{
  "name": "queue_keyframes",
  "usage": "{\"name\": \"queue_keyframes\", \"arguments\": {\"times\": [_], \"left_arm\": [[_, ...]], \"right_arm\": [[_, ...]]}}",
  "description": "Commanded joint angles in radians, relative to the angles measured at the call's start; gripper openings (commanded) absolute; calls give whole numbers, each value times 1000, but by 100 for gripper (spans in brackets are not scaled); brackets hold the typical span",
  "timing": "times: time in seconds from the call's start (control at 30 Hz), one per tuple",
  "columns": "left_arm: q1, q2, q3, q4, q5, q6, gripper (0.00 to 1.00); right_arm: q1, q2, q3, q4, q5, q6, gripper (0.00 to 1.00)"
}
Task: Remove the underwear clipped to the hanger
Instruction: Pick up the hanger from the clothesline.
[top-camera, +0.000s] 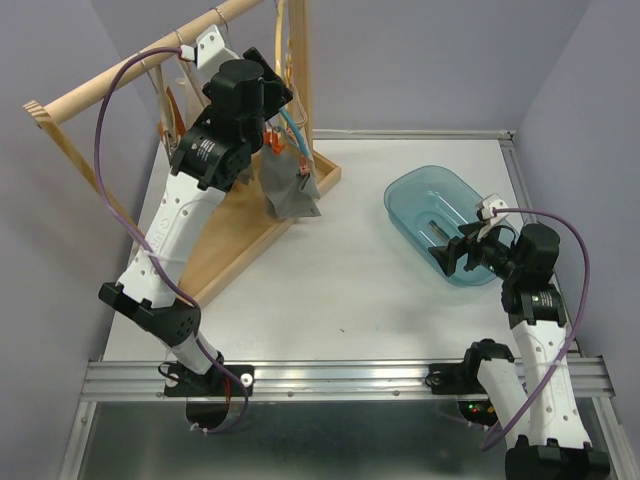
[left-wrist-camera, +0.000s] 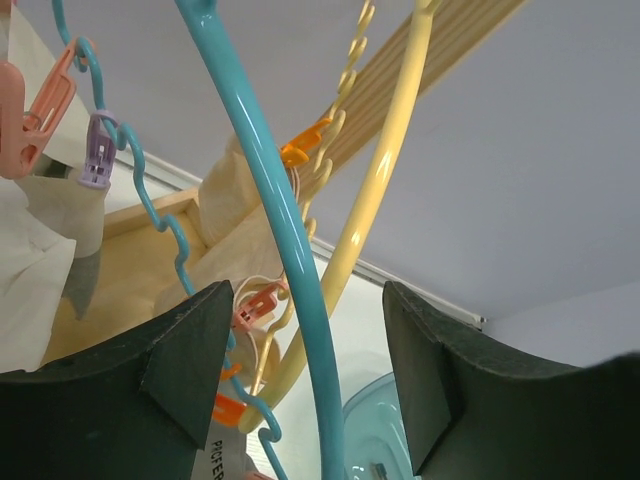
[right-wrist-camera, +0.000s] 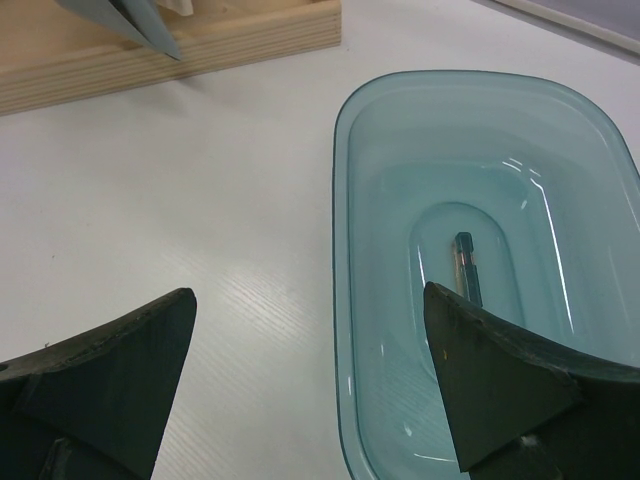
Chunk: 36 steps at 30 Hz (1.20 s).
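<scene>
Jaws on your left arm (top-camera: 180, 215) are spread wide, straddling the teal hanger (left-wrist-camera: 280, 220) with nothing gripped. The right arm (top-camera: 535, 330) has its jaws gaping too, poised above the tub (right-wrist-camera: 340, 260).

The underwear (top-camera: 290, 190) hangs clipped inside the wooden rack (top-camera: 255, 240). A grey pair sits lowest, with beige (left-wrist-camera: 235, 200) and white (left-wrist-camera: 30, 270) cloth right by your left wrist camera. It's light, floppy stuff, so I'd pinch a bunched fold just under a clip (left-wrist-camera: 258, 305) and tug down. Expect the hanger to swing.

The only writing I can make out is a tag (left-wrist-camera: 228, 455) starting "PICTER", cut off.
</scene>
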Motion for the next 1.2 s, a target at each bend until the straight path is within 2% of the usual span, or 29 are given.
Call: {"name": "queue_keyframes", "arguments": {"times": [0.0,0.37,0.53,0.7,0.87,1.17], "left_arm": [[30,-4,28,73,10,-4,69],[65,-48,-58,181,99,10,52],[90,-61,-93,190,130,-4,47],[107,-136,-200,330,191,21,24],[114,-148,-205,357,223,39,2],[116,-196,-251,468,301,56,0]], "right_arm": [[0,-13,40,17,9,-12,100],[0,-16,42,17,9,-15,100],[0,-15,42,17,11,-14,100],[0,-15,40,17,14,-14,100],[0,-16,42,15,14,-14,100],[0,-18,43,17,16,-14,100]]}}
